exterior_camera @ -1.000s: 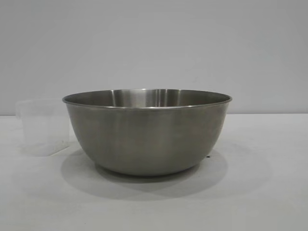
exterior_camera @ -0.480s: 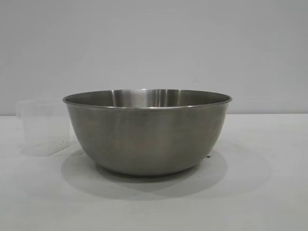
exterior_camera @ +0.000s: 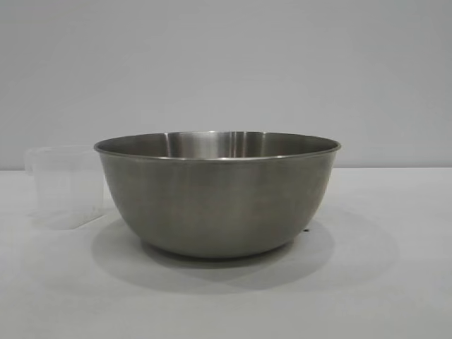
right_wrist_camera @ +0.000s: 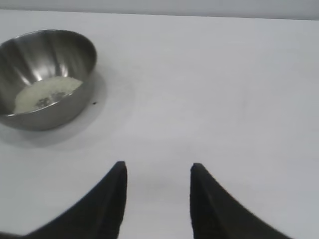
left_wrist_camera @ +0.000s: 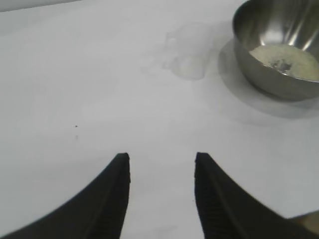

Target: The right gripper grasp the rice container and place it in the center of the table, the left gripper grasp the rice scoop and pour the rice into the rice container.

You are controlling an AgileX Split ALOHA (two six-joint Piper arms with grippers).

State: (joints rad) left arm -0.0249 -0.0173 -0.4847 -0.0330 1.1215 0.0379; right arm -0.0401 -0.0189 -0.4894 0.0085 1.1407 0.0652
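The rice container (exterior_camera: 217, 194), a wide steel bowl, stands on the table (exterior_camera: 367, 282) in the middle of the exterior view. Both wrist views show rice (left_wrist_camera: 286, 59) lying in its bottom (right_wrist_camera: 45, 92). The rice scoop (exterior_camera: 65, 185), a small clear cup, stands upright just left of the rice container, apart from it; in the left wrist view the rice scoop (left_wrist_camera: 188, 50) looks empty. My left gripper (left_wrist_camera: 160, 162) hovers over bare cloth, well back from the scoop, open and holding nothing. My right gripper (right_wrist_camera: 157, 169) is open too, off to the side of the rice container (right_wrist_camera: 45, 79).
A plain grey wall (exterior_camera: 226, 63) rises behind the table. A tiny dark speck (exterior_camera: 306, 229) lies on the cloth by the bowl's right foot. White cloth stretches between each gripper and the bowl.
The bowl's left rim and the scoop stand a touch further right than a second ago; otherwise the scene is the same.
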